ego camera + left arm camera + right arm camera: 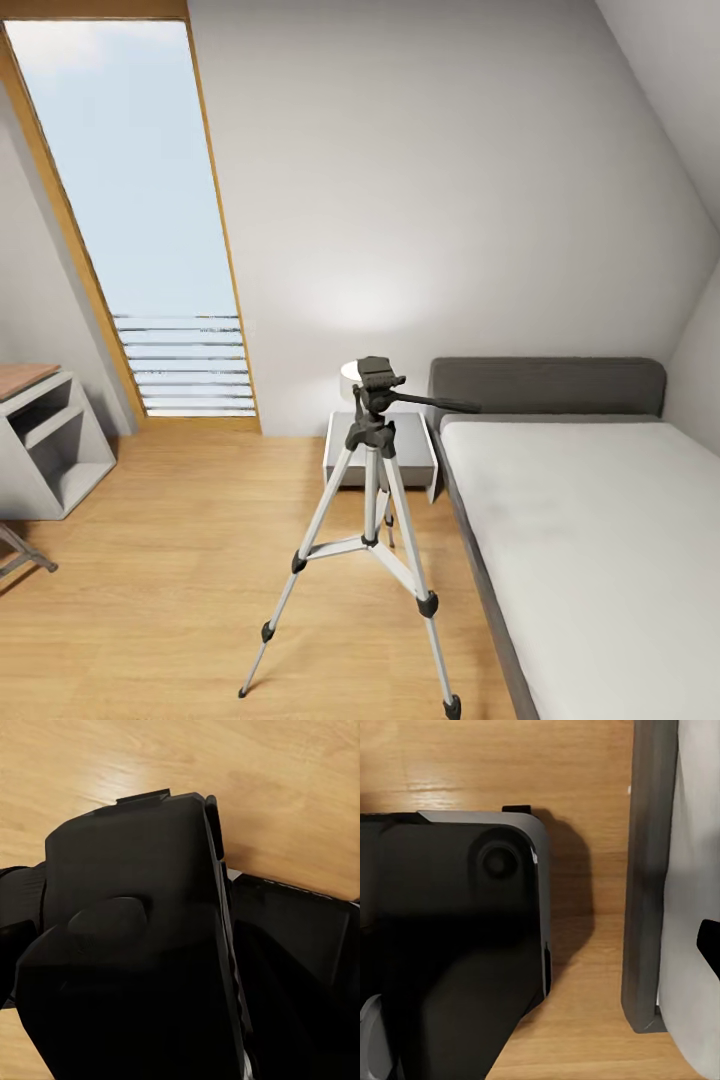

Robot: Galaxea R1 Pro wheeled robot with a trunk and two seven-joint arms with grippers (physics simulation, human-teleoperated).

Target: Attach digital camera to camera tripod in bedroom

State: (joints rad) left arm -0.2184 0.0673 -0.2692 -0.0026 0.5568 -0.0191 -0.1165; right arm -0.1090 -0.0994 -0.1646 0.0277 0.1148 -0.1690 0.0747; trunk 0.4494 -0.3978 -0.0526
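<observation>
The camera tripod (372,520) stands upright on the light wood floor in the head view, in the middle foreground. It has three silver legs spread wide, black joints and feet. Its dark grey pan head (377,385) is bare, with the long handle (440,403) pointing right toward the bed. The digital camera is out of view. In the left wrist view a bulky black part of my own body (127,967) hangs over the floor. The right wrist view holds a similar black body part (457,945) beside the bed's frame.
A low grey bed with a white mattress (590,540) runs along the right, its frame edge (649,885) close to my right side. A small nightstand (410,450) sits behind the tripod. White cubby shelves (45,450) stand at the left, and a tall window stands at the left of the back wall.
</observation>
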